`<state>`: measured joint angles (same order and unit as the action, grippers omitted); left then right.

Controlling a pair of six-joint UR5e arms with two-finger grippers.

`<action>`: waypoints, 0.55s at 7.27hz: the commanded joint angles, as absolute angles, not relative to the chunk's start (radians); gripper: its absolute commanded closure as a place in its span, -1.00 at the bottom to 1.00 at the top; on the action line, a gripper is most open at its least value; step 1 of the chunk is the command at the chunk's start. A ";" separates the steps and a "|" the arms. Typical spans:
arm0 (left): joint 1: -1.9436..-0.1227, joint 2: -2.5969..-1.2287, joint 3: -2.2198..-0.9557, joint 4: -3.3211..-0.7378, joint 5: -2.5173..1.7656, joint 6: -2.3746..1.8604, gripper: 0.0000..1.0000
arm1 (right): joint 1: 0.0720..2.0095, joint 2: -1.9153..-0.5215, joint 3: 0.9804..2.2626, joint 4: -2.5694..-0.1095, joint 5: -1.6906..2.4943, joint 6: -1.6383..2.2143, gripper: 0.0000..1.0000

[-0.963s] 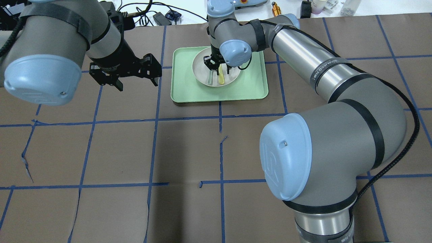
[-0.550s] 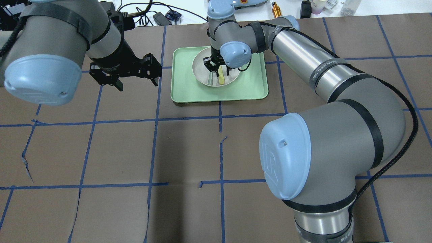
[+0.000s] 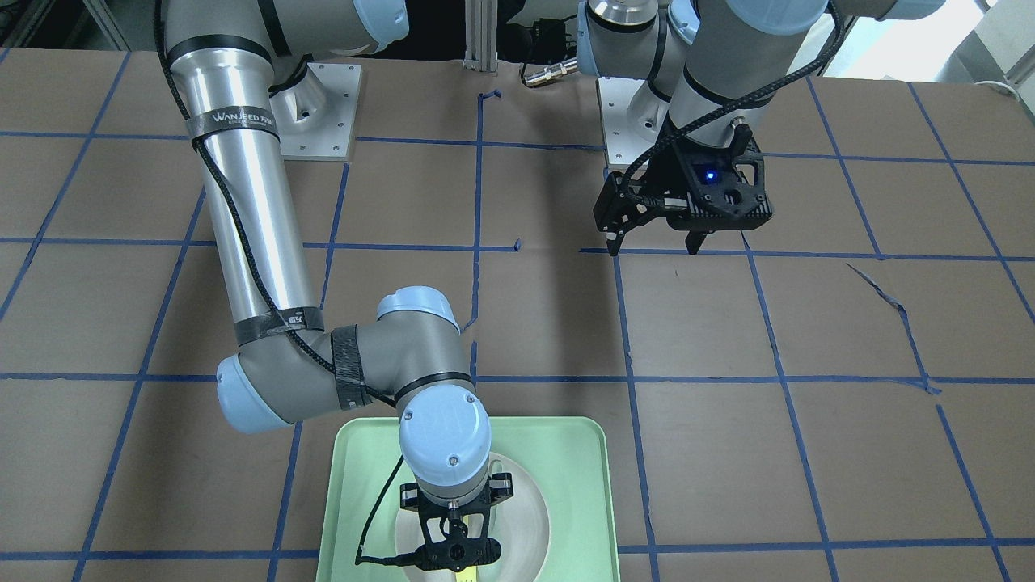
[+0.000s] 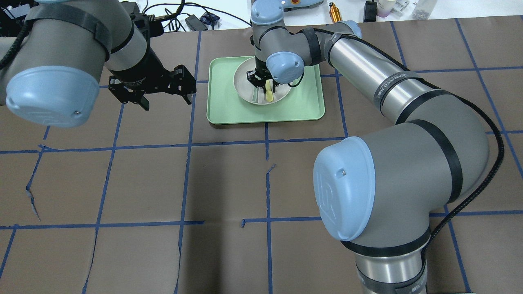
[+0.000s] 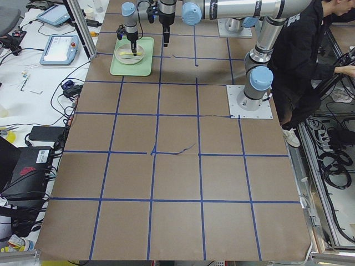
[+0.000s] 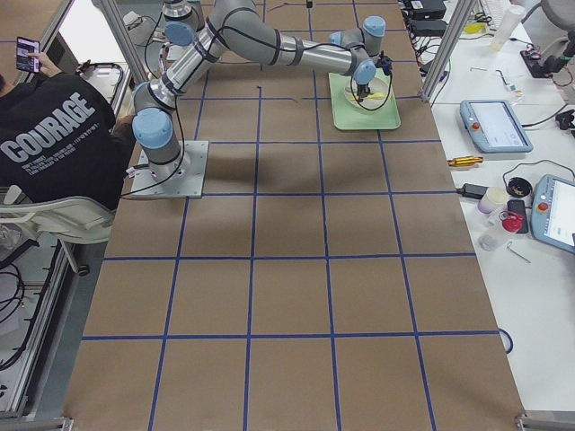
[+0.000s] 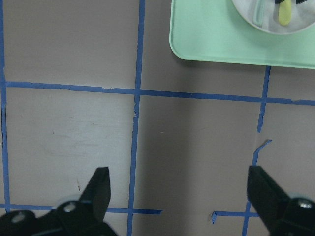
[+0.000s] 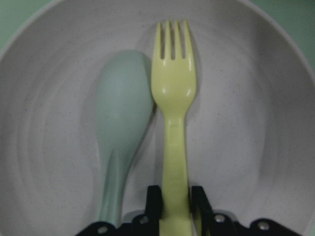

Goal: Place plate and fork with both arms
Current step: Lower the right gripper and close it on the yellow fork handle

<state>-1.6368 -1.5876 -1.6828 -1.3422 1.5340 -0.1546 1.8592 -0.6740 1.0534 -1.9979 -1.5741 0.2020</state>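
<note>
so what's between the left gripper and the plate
Overhead view: bare brown table with one blue tape line, then the green tray's rim. Nothing else between left gripper and plate.

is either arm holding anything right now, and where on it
The right gripper is still closing on the fork, its fingers either side of the handle, well back from the tines. The left gripper is open and holds nothing.

Brown paper-covered table point(image 4: 143, 183), blue tape grid point(image 4: 188, 144), white side bench point(image 6: 548, 305) with teach pendant point(image 6: 490, 126), seated operator point(image 6: 54, 135) in black
</note>
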 commanded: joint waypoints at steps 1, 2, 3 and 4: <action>-1.637 -1.588 -1.683 -1.342 1.534 -0.155 -1.00 | 1.859 -0.675 1.054 -1.997 -1.575 0.207 0.60; -1.637 -1.588 -1.683 -1.342 1.534 -0.155 -1.00 | 1.859 -0.681 1.051 -1.997 -1.575 0.210 0.60; -1.637 -1.588 -1.683 -1.342 1.534 -0.155 -1.00 | 1.858 -0.690 1.046 -1.997 -1.577 0.210 0.60; -1.637 -1.588 -1.683 -1.342 1.534 -0.153 -1.00 | 1.850 -0.716 1.048 -1.997 -1.589 0.200 0.60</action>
